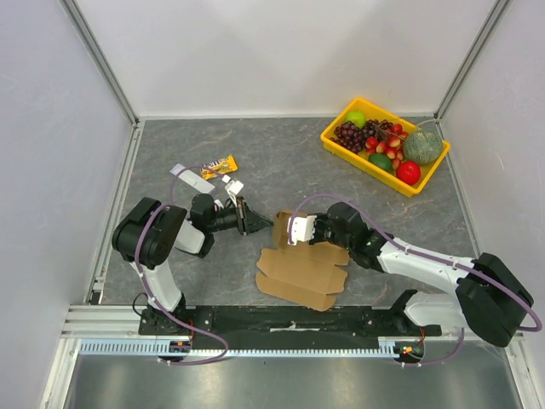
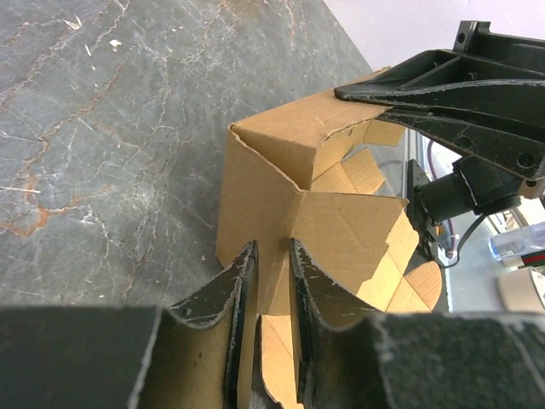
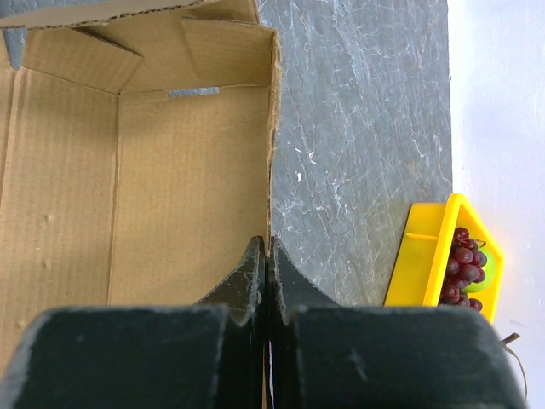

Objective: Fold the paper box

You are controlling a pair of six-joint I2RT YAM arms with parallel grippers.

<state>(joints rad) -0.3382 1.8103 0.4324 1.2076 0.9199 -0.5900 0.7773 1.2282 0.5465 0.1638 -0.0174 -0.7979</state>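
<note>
The paper box is brown corrugated cardboard, partly folded, lying at the near middle of the table with one wall raised at its far left. My left gripper reaches it from the left. In the left wrist view its jaws stand narrowly apart on a creased corner flap of the box. My right gripper is at the box's far edge. In the right wrist view it is shut on the rim of a side wall of the box.
A yellow tray of fruit stands at the back right and also shows in the right wrist view. A yellow snack wrapper and small white and grey scraps lie behind the left arm.
</note>
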